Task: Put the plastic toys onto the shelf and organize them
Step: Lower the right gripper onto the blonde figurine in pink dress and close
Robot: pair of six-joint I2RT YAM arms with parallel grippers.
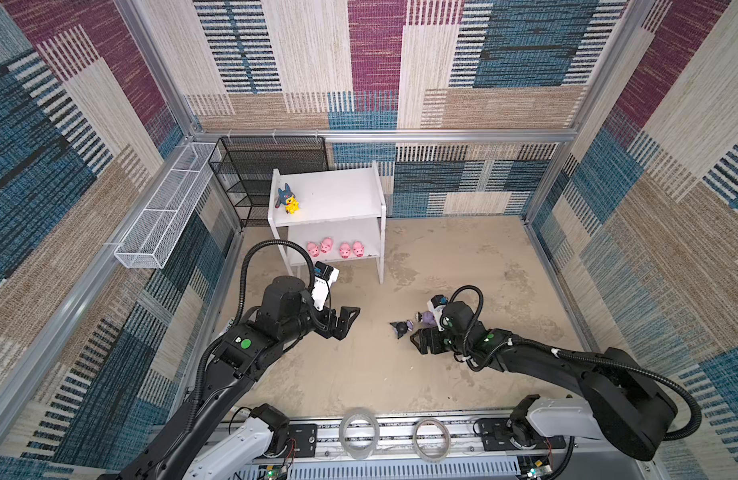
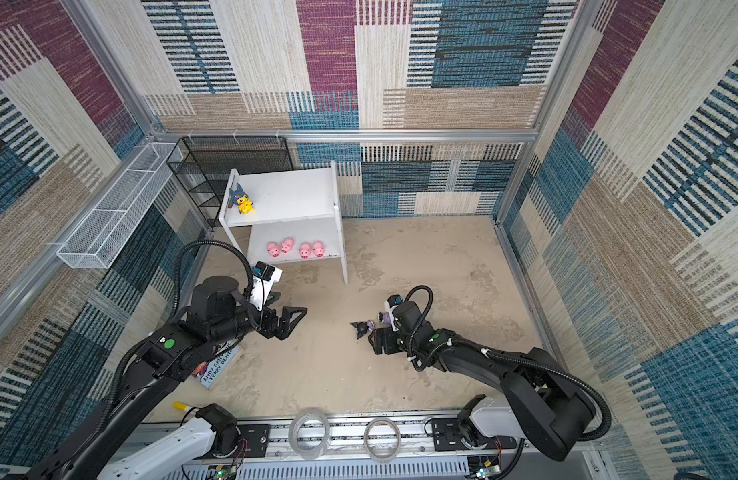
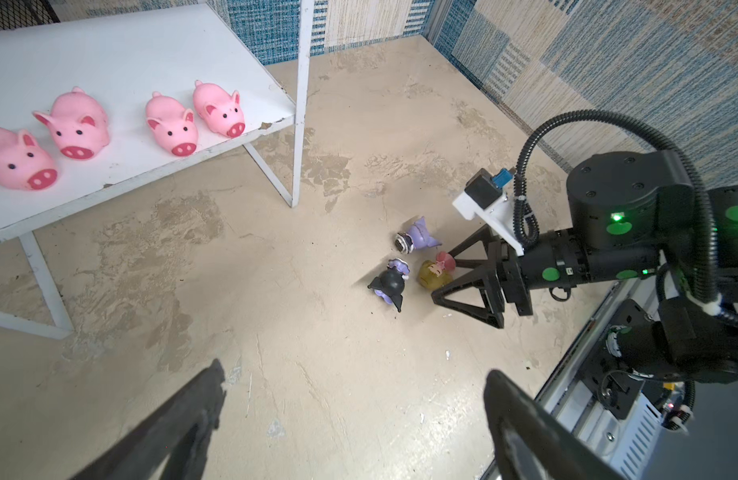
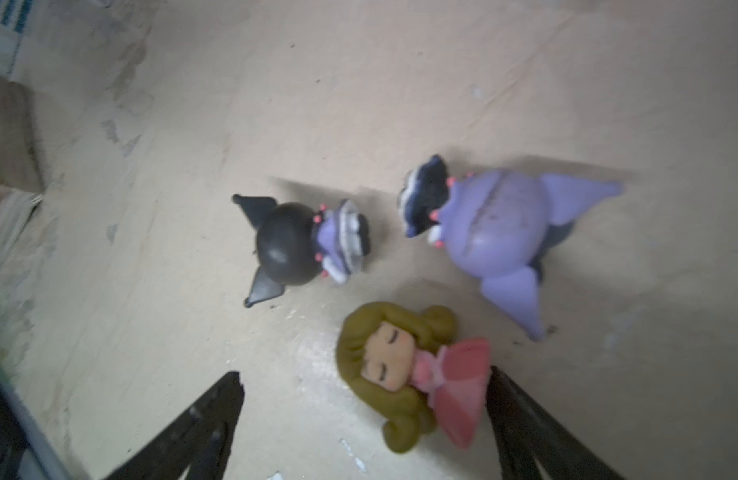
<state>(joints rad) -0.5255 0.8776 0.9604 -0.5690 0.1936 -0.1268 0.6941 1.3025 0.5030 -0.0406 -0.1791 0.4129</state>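
The white shelf (image 1: 338, 189) stands at the back. A yellow toy with a blue hood (image 1: 288, 200) is on its top board, and several pink pigs (image 3: 172, 124) sit in a row on the lower board. Two black-and-purple toys (image 4: 301, 245) (image 4: 492, 224) and a blond doll in a pink dress (image 4: 409, 374) lie on the floor. My right gripper (image 4: 364, 372) is open and low over the doll, which lies between the fingers with its dress against one of them. My left gripper (image 3: 355, 370) is open and empty over bare floor in front of the shelf.
A black mesh rack (image 1: 271, 174) stands left of the shelf, and a long white wire basket (image 1: 163, 216) hangs on the left wall. A paperback book (image 2: 217, 365) lies under the left arm, near a yellow tube (image 2: 180, 406). Two tape rolls (image 1: 359, 432) sit on the front rail.
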